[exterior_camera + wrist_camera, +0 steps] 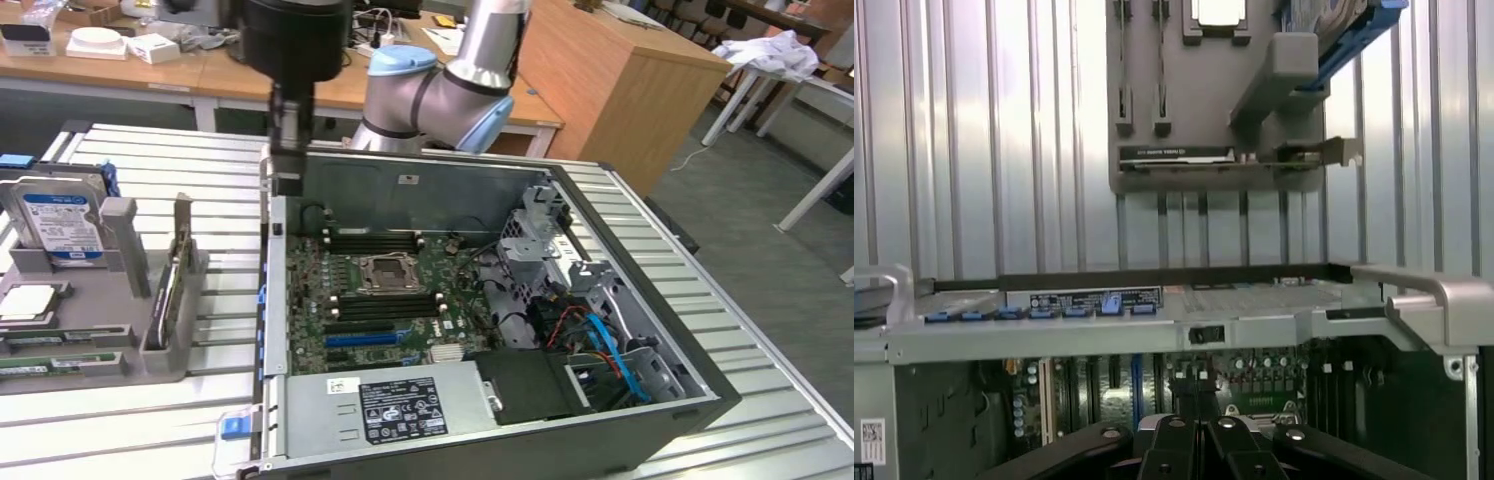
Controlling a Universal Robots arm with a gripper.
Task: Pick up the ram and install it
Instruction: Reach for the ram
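While pointing down, end effector (287, 183) above case (441, 192)

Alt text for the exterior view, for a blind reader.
The end effector hangs over the edge of an open PC case, motherboard exposed. A holder with a hard drive sits at the exterior view's left.

Arm (447, 85) bent — tool (286, 172) pointing down, seemingly vertical.

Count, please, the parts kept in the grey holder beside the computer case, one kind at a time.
Hard drive: 1
Processor: 1
Expansion card: 1
Memory sticks: 2
Total: 5
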